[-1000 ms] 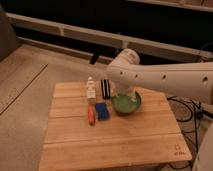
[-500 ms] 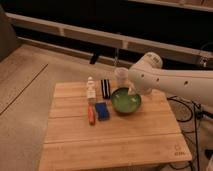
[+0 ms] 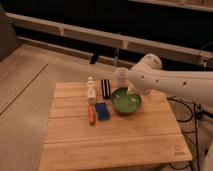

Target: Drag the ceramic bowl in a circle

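The ceramic bowl [image 3: 125,101] is round, shallow and glossy green. It sits on the wooden table [image 3: 115,140], right of centre towards the far side. My white arm [image 3: 170,82] reaches in from the right. The gripper [image 3: 132,91] is at the bowl's far right rim, mostly hidden under the bulky wrist. A small pale cup [image 3: 121,76] stands just behind the bowl.
A white bottle [image 3: 91,90] and a black-and-white striped item [image 3: 105,87] stand left of the bowl. An orange item [image 3: 91,115] and a blue item [image 3: 102,110] lie in front of them. Cables [image 3: 187,107] hang off the table's right side.
The arm's wrist has swung right and back, uncovering more of the bowl. The bowl has hardly shifted.
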Available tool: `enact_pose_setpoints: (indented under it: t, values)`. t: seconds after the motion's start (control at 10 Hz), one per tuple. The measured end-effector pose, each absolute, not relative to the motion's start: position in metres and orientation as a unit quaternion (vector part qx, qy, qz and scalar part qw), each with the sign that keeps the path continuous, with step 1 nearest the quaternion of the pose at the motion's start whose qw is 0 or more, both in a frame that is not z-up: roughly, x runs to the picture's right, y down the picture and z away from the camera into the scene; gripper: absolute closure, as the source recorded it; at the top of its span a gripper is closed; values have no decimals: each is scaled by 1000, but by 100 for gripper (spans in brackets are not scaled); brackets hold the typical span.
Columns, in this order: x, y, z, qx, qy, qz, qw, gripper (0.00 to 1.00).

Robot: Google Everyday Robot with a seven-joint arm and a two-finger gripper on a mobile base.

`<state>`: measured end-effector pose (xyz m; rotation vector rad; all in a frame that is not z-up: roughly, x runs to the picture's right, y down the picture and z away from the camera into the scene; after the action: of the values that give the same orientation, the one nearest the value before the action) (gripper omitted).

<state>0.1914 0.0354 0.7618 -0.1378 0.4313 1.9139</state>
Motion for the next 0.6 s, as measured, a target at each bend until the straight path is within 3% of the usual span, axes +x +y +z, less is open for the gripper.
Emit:
enact_pose_setpoints:
  t: [0.6]
  values:
    - [294, 95, 852, -153, 182, 870, 433, 35]
